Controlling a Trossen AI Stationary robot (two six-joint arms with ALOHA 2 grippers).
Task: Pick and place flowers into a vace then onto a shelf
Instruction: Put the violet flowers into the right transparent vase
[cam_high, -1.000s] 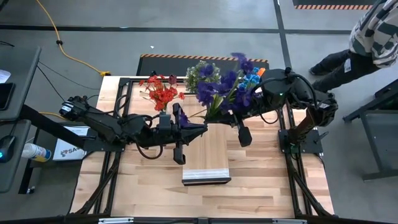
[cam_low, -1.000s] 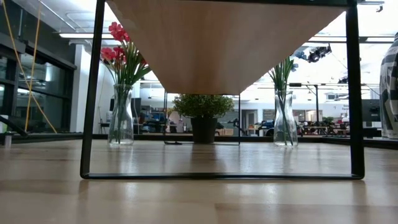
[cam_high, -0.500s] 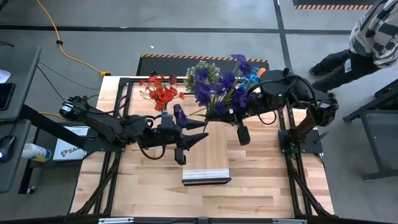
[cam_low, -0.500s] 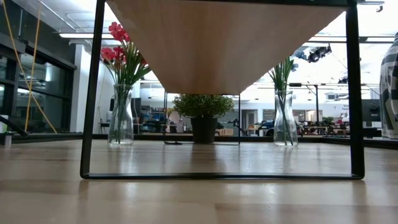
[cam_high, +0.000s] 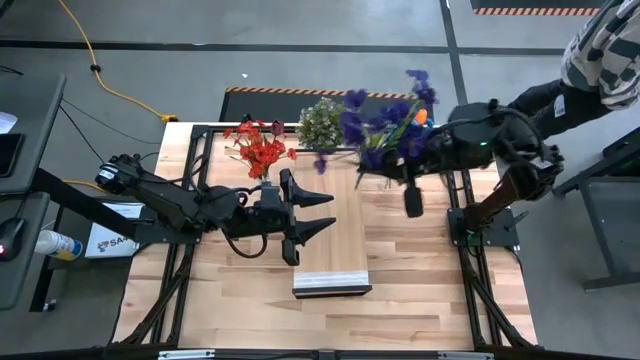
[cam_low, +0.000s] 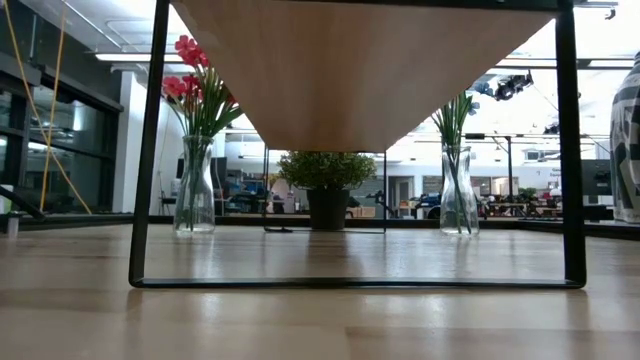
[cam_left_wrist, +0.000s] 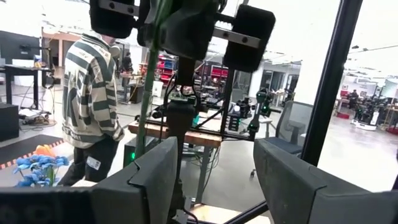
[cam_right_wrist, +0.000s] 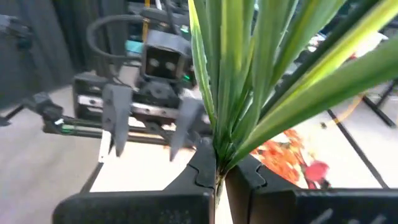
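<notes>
Now my right gripper (cam_high: 372, 172) has carried the flowers (cam_high: 385, 125) sideways, pinching the stems. They are light and floppy (hold low). My left gripper (cam_high: 318, 212) waits, fingers spread.

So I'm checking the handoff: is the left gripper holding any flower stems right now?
No: the left gripper hangs open and empty over the shelf, while the right gripper pinches the green stems.

Slatted wooden bench (cam_high: 420, 290) beneath me. Round bushy potted plant (cam_high: 320, 122) at its far edge, in a dark pot. Yellow cable (cam_high: 95, 70) on grey floor beyond. Person in striped top (cam_high: 600, 45) standing off the bench's far right corner.
</notes>
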